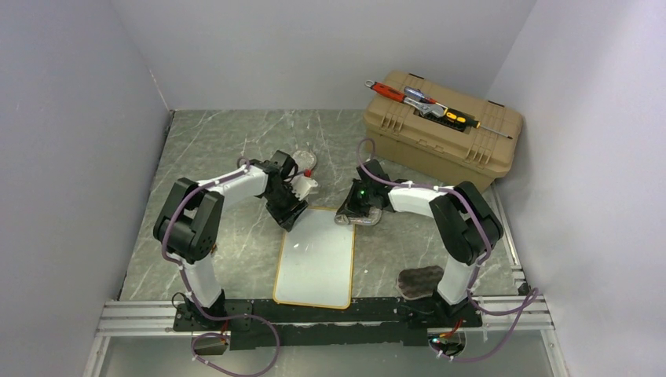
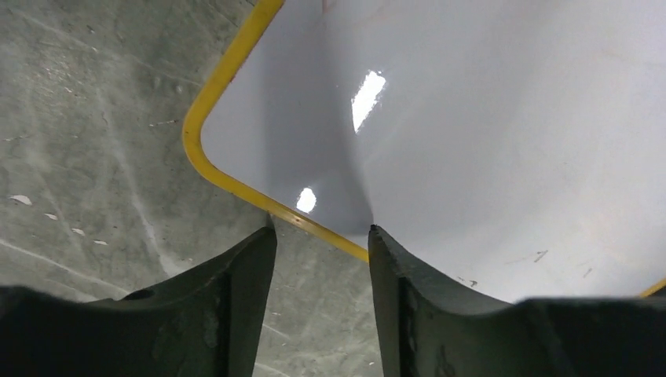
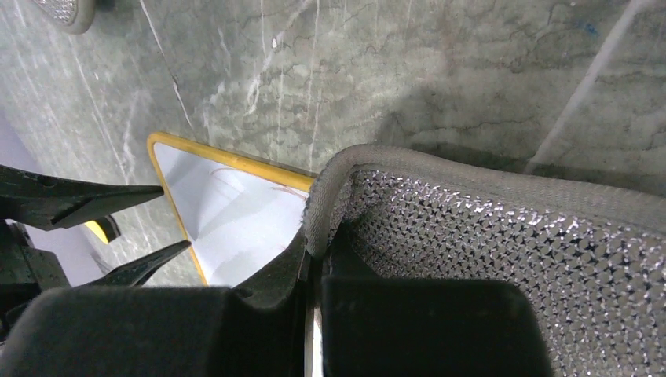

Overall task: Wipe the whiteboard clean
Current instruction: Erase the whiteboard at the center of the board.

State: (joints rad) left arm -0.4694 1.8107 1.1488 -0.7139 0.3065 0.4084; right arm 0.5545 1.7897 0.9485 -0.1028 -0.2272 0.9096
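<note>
The whiteboard (image 1: 314, 259), glossy white with a yellow frame, lies flat in the middle of the table and looks almost clean. The left wrist view shows its far-left corner (image 2: 471, 118) with a few faint specks. My left gripper (image 1: 287, 215) is open at that corner, its fingers (image 2: 322, 236) straddling the yellow frame, one over the table and one over the board. My right gripper (image 1: 358, 217) is shut on a grey mesh scrubbing pad (image 3: 487, 236) at the board's far-right corner (image 3: 236, 212). The left gripper's fingers (image 3: 86, 200) also show in the right wrist view.
A tan toolbox (image 1: 442, 129) with pliers and a screwdriver (image 1: 424, 100) on its lid stands at the back right. A dark sponge (image 1: 420, 280) lies by the right arm's base. A small grey mesh scrubbing pad sits behind the left gripper.
</note>
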